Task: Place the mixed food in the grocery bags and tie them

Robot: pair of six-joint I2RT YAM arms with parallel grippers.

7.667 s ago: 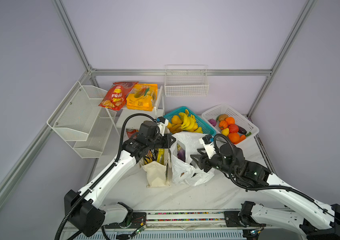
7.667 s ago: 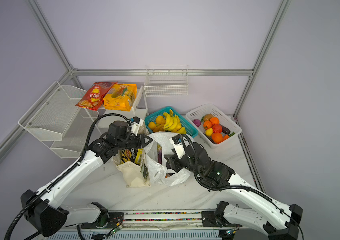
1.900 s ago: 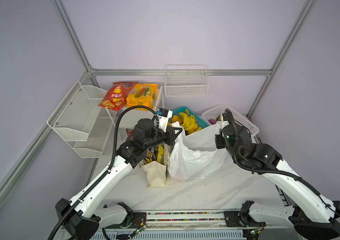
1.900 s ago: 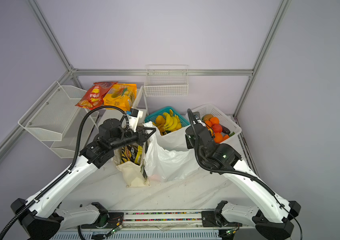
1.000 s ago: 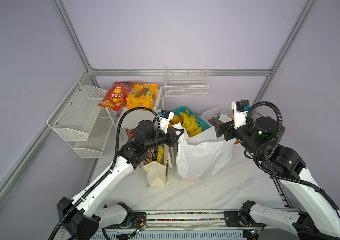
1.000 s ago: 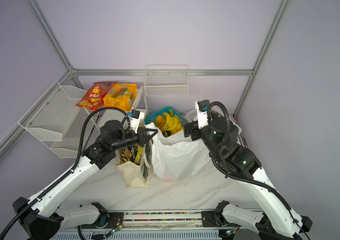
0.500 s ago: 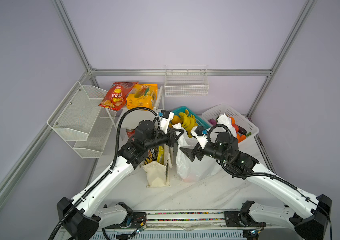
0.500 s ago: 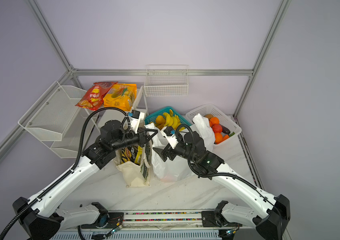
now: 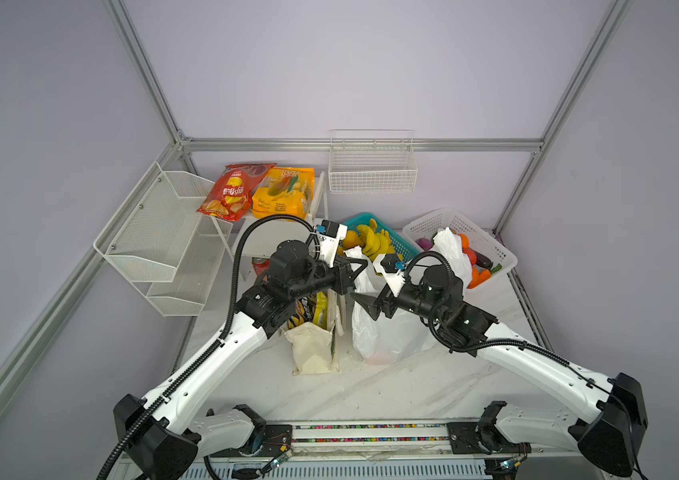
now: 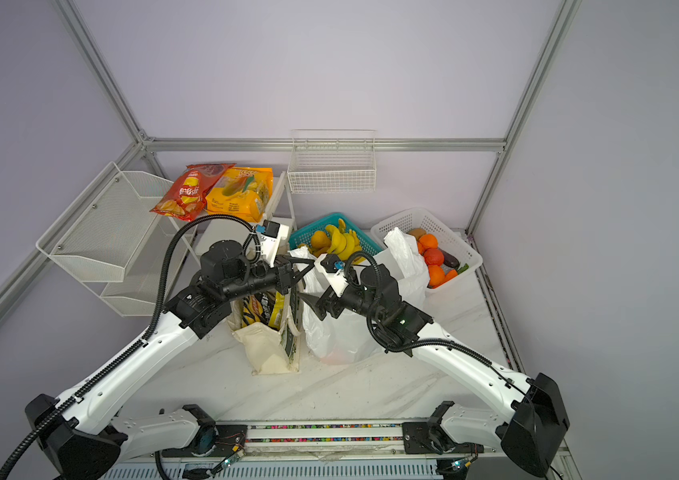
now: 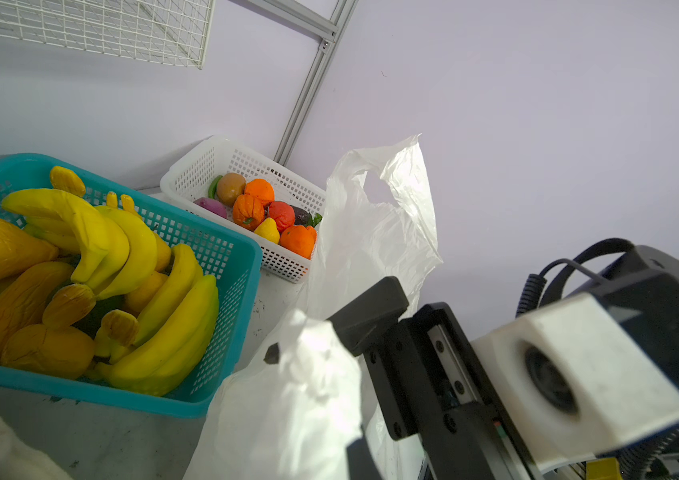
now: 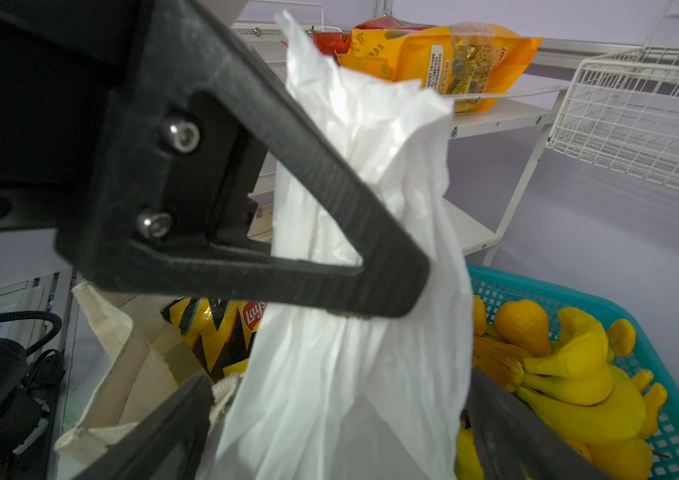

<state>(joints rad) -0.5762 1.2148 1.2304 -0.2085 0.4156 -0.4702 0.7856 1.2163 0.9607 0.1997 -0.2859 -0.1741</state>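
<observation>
Centre frame, the white plastic carrier bag (image 9: pixel 387 336) stands just right of the canvas tote (image 9: pixel 314 353), which holds the black chip bag (image 10: pixel 252 311). My left gripper (image 9: pixel 359 268) is clamped on the carrier's handle. My right gripper (image 9: pixel 364 306) is beside it, jaws apart.

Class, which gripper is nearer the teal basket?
Left. The left gripper, clamping the white plastic bag, is right beside the teal basket; the open right gripper sits farther forward.
</observation>
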